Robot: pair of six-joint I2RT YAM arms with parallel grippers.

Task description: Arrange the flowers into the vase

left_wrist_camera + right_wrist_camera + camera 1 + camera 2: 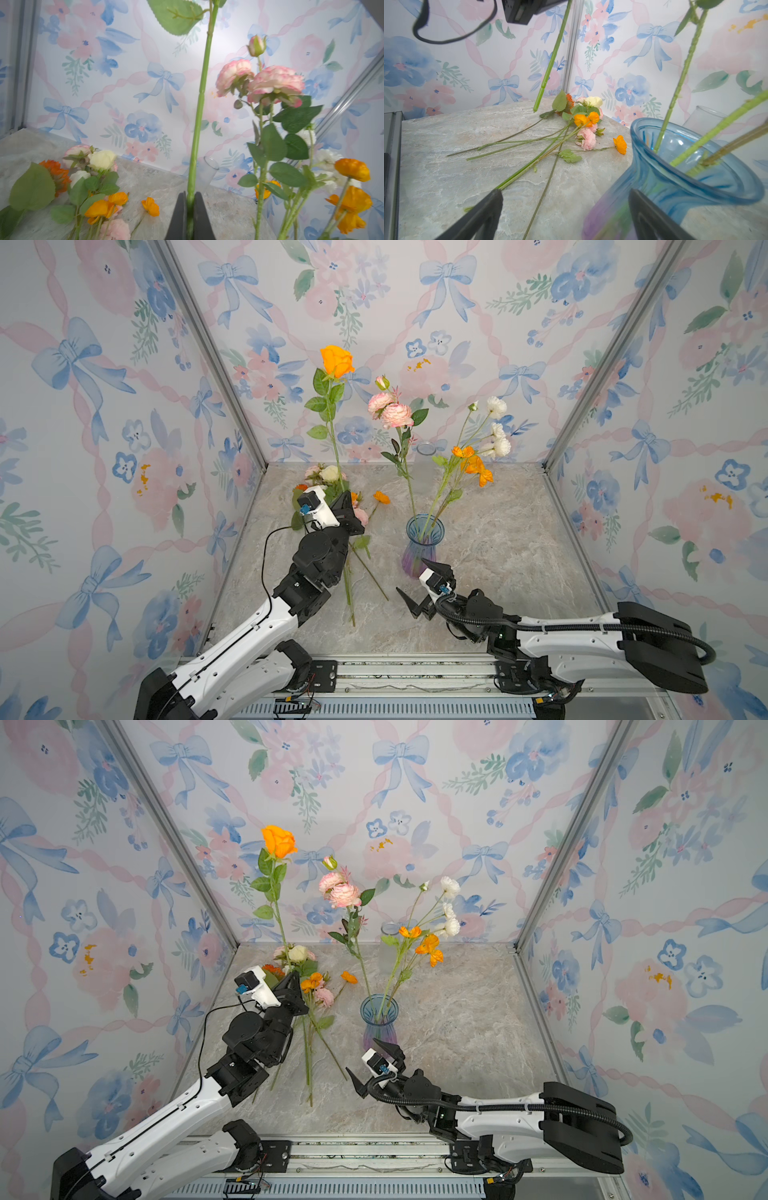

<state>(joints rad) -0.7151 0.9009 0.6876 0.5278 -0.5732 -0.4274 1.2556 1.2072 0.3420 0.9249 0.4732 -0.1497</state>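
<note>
At left-centre, the left pincer [343, 496] is clamping the orange rose [336, 360] upright by its stem, likely for lowering into the vase [424, 543] at centre. The right pincer [411, 575] is hovering wide open beside its base, perhaps to steady it.

Left arm bent upward, left gripper [344, 495] pinched tight, fingers roughly level. Right arm low, right gripper [411, 575] spread wide.
</note>
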